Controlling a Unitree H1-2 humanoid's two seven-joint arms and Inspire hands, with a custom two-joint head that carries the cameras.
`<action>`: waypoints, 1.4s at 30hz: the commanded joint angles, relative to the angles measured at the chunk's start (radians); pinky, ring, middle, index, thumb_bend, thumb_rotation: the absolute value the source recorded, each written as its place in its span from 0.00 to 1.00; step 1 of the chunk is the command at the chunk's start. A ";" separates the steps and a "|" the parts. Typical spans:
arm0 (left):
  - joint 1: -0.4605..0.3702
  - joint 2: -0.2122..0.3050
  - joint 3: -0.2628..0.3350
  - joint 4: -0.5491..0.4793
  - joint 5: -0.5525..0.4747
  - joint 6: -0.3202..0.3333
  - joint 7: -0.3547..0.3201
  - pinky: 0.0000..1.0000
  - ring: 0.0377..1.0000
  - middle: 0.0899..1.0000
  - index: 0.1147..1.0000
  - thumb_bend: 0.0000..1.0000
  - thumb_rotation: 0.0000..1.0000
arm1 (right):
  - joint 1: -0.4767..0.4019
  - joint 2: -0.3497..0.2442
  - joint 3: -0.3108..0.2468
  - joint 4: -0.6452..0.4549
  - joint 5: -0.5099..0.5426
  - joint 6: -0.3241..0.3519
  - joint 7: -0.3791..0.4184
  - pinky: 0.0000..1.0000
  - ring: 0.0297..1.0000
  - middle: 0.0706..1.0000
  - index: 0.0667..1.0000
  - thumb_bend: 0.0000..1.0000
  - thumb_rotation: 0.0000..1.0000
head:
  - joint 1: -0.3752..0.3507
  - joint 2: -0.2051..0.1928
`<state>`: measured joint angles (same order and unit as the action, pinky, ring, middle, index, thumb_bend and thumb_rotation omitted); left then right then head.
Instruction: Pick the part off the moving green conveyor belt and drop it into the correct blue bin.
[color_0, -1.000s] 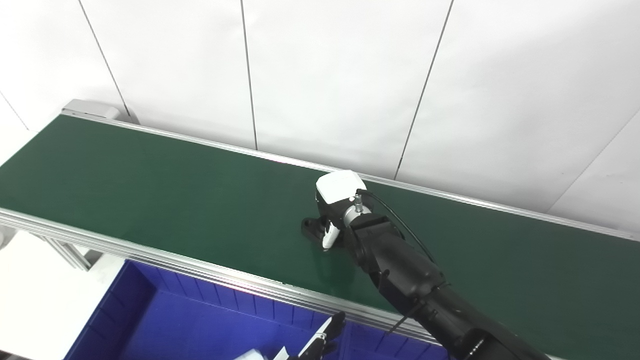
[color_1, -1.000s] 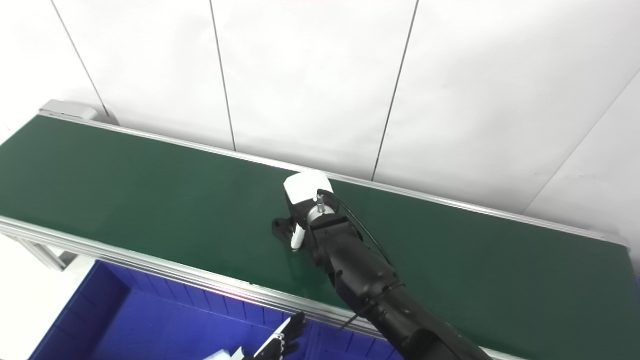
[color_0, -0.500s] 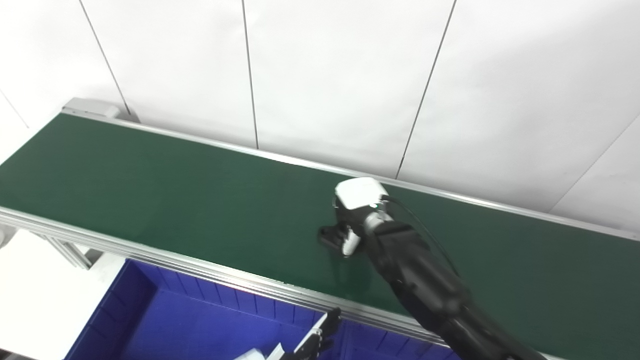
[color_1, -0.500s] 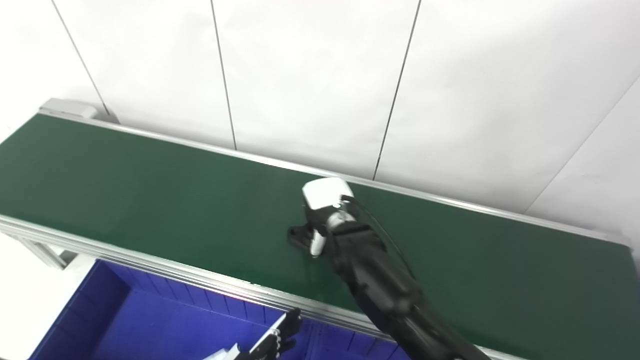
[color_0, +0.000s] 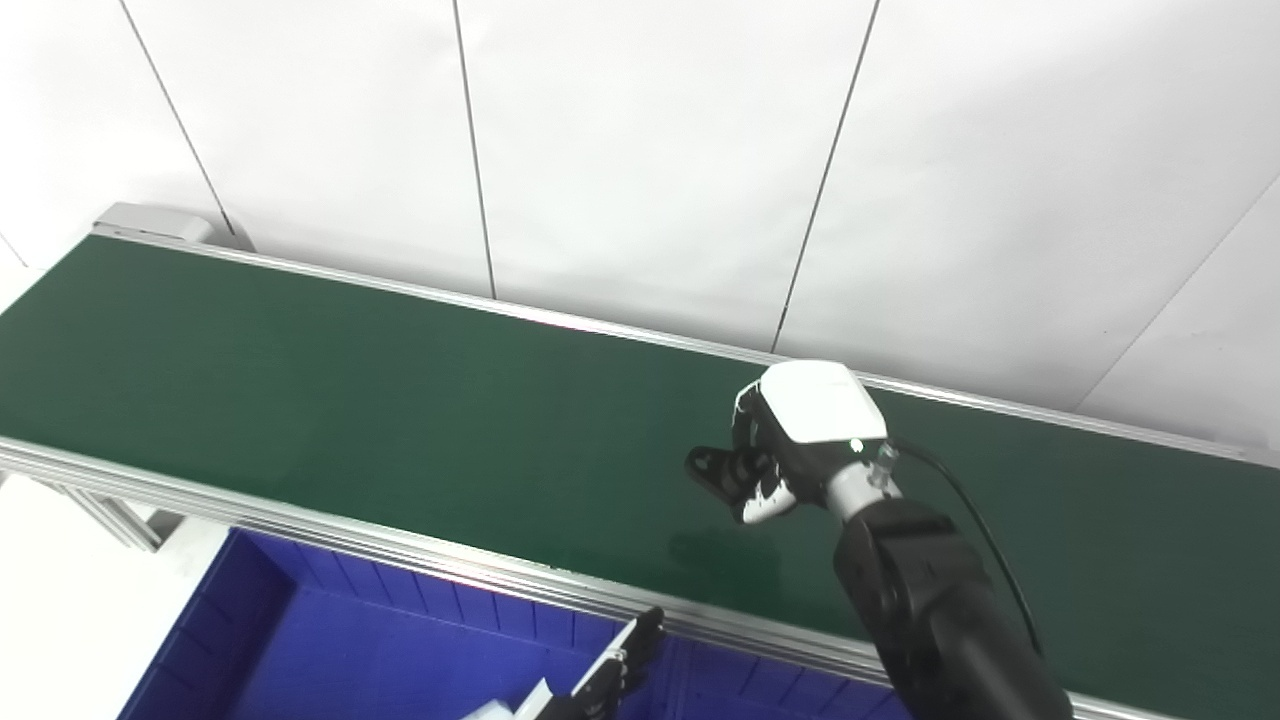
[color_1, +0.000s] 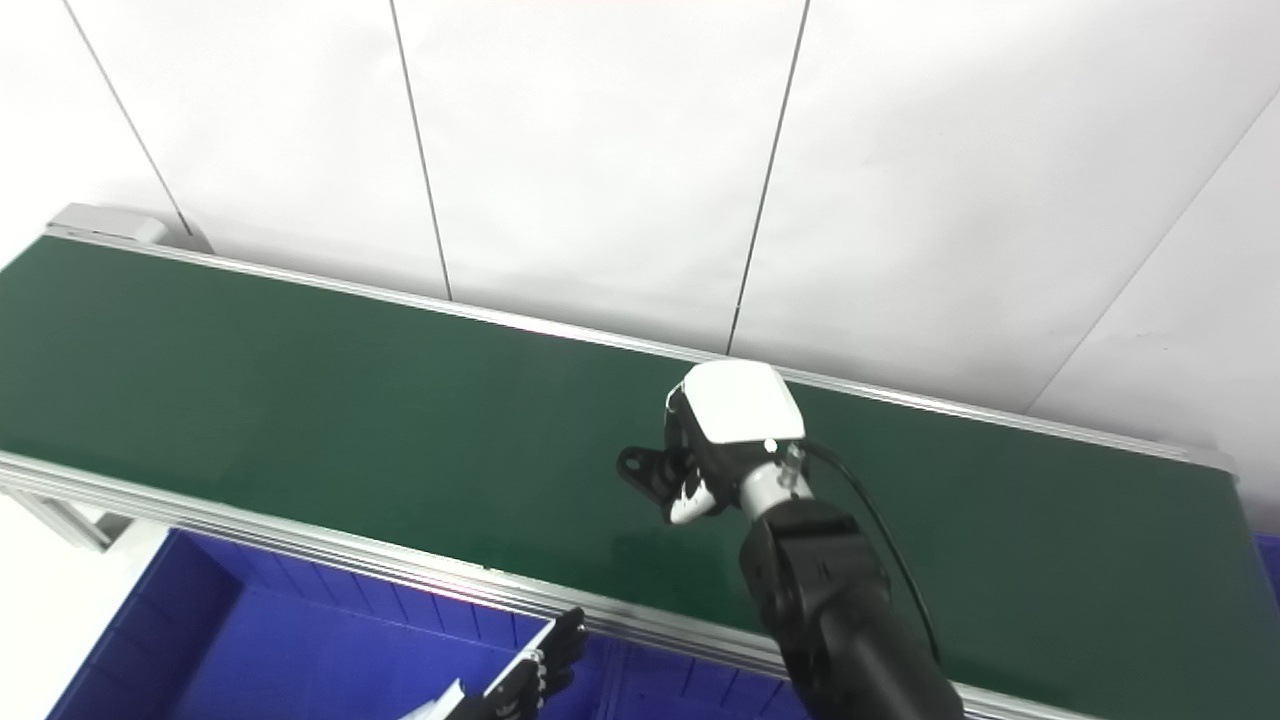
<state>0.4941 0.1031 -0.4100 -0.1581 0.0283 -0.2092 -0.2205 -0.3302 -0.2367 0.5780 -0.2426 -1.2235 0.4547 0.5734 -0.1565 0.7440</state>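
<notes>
Right hand (color_0: 790, 450) over the green conveyor belt (color_0: 350, 400), fingers (color_0: 725, 472) curled.
Any part inside is hidden; blue bin (color_0: 330, 650) lies below-left, nearer the left hand (color_1: 525, 680), grip unclear.

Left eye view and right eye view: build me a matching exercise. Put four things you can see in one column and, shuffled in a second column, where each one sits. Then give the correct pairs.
Things:
1. right hand
2. left hand
3. blue bin
4. white wall panels

Places:
A. behind the far edge of the green conveyor belt
B. over the belt, right of its middle
C. below the belt's near rail
D. at the bottom edge of the picture, over the blue bin

Pairs: 1-B, 2-D, 3-C, 4-A
</notes>
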 joint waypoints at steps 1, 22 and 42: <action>-0.002 0.011 0.006 -0.041 -0.021 -0.009 -0.014 1.00 1.00 1.00 1.00 0.98 0.88 | 0.007 0.015 -0.027 -0.078 -0.034 -0.007 -0.003 0.19 0.26 0.41 0.46 0.52 0.00 | -0.021 0.007; -0.027 0.129 0.125 -0.197 -0.117 0.146 -0.062 0.99 1.00 1.00 1.00 0.99 0.97 | 0.607 0.208 -0.105 -0.355 -0.351 -0.121 0.194 0.16 0.23 0.43 0.45 0.53 0.00 | -0.294 0.210; -0.061 0.168 0.189 -0.200 -0.166 0.192 -0.096 0.93 0.96 1.00 1.00 0.95 0.94 | 0.666 0.269 -0.138 -0.171 -0.487 -0.161 0.130 0.46 0.57 0.65 0.71 0.94 0.48 | -0.322 0.249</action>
<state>0.4329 0.2679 -0.2253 -0.3451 -0.1303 -0.0076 -0.3093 0.3438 0.0263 0.4335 -0.3913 -1.6741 0.3315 0.7004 -0.4786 0.9925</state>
